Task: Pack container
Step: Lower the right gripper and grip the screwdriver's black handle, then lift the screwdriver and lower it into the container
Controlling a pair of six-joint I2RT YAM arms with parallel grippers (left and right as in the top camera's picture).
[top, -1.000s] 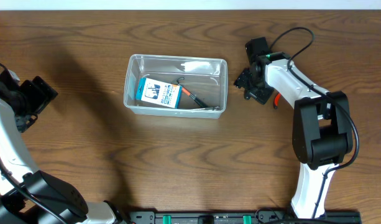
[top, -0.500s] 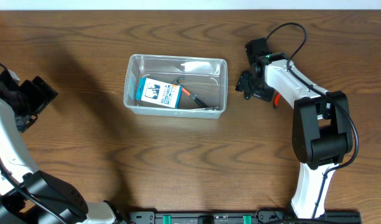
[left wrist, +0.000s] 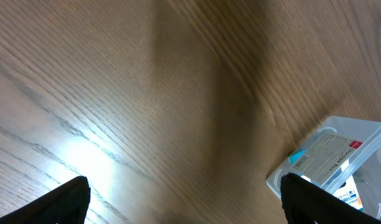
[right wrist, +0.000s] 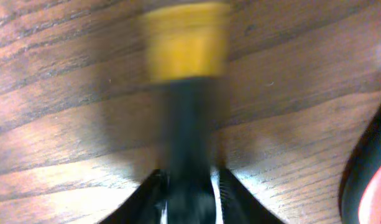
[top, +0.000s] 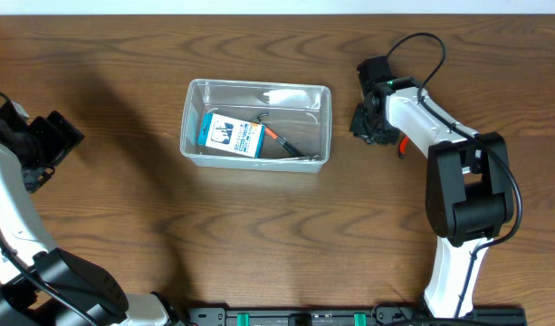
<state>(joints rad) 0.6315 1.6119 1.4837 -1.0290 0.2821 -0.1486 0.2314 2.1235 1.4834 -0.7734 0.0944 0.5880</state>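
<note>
**Table** [top: 123, 235]: dark brown wood grain, fills every view.

**Surroundings, right half of the overhead view**
- Right gripper [top: 363, 122]: low over the wood, just right of the container's right wall and apart from it.
- Black-and-yellow tool [right wrist: 185, 112]: a black shaft with a yellow section at the top of the wrist frame, lying along the wood. The frame is blurred. The two fingers [right wrist: 146, 196] sit tight against either side of the black shaft, so this pincer is gripping the tool.
- Red-and-black handle [right wrist: 371, 180]: at the right edge of the wrist frame, beside the gripper. Overhead it shows as an orange-red tip at the gripper's lower right. What it belongs to cannot be told.
- Black cable [top: 431, 43]: loops above the right arm, upper right of the frame.

**Surroundings, left edge**
- Left gripper [left wrist: 185, 202]: well apart from the container, at the far left of the overhead frame. Its fingertips are spread wide, with only bare wood between them.

**Container** [top: 194, 149]: clear plastic bin, upright, upper centre of the overhead frame. One corner shows at the lower right of the left wrist frame.

**Contents**
- Blue-and-white box [top: 232, 136]: lies flat in the left half.
- Slim tool with an orange-red grip [top: 279, 139]: lies slanted just right of the box.
</note>
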